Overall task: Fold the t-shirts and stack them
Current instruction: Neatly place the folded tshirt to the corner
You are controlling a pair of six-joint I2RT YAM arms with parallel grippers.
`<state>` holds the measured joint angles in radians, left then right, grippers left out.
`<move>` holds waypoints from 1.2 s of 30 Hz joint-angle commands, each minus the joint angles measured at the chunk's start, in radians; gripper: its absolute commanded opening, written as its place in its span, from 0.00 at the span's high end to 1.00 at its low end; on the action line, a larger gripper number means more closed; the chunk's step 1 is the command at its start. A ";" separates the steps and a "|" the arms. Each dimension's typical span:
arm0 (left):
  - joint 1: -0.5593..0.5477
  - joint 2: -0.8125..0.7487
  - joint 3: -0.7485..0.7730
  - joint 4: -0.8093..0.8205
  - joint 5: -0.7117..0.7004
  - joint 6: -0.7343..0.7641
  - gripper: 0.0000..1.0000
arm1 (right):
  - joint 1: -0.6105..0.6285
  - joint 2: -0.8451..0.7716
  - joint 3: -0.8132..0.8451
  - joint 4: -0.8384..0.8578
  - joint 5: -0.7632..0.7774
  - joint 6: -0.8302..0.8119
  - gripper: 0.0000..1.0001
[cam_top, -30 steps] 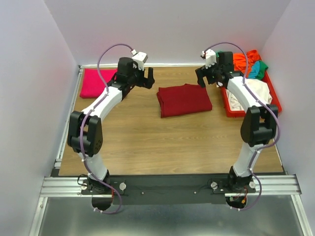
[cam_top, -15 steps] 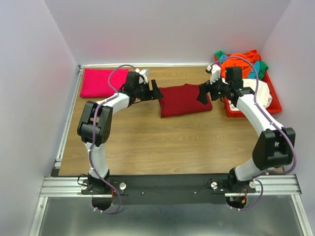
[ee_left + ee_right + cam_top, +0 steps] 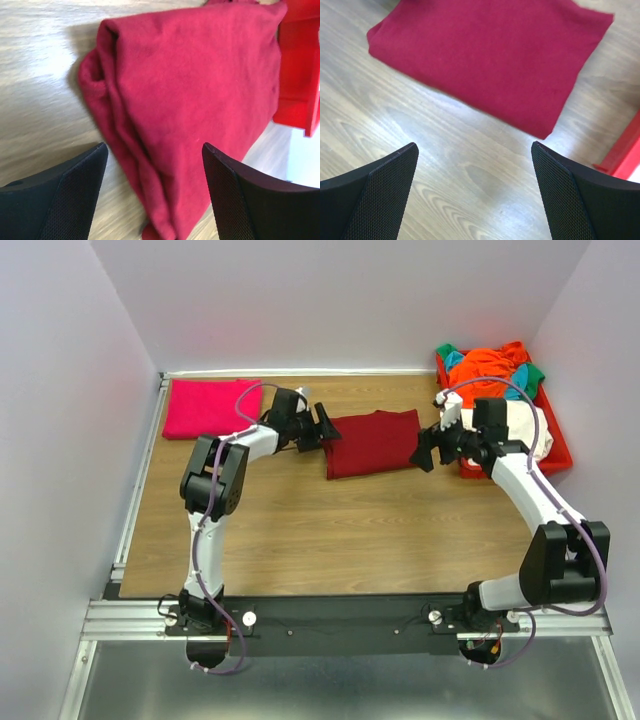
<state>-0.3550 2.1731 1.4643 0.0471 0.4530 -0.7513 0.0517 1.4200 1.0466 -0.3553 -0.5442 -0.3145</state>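
walls: plain pale lavender [image 3: 60, 390] | table: wood-grain [image 3: 330, 530]

Top external: high behind the arm bases at 6 o'clock, tilted down toward 12; distant, whole table [image 3: 300, 530] in frame.
Left wrist: close and low, facing 3 o'clock.
Right wrist: close, facing 9 o'clock.
Shared: maroon t-shirt [image 3: 372, 443], all three views; red tray [image 3: 297, 65] too.
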 commanded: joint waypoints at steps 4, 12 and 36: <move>-0.021 0.099 0.094 -0.142 -0.079 -0.010 0.33 | -0.041 -0.052 -0.062 0.050 -0.101 -0.005 0.00; -0.033 0.182 0.142 -0.147 -0.033 0.029 0.69 | -0.068 -0.078 -0.089 0.053 -0.148 -0.014 0.00; 0.320 -0.325 -0.046 -0.145 0.486 0.683 1.00 | -0.119 -0.104 -0.106 0.052 -0.218 -0.017 0.00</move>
<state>-0.0368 1.8610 1.3525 0.0731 0.9066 -0.2665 -0.0608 1.3327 0.9554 -0.3149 -0.7265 -0.3214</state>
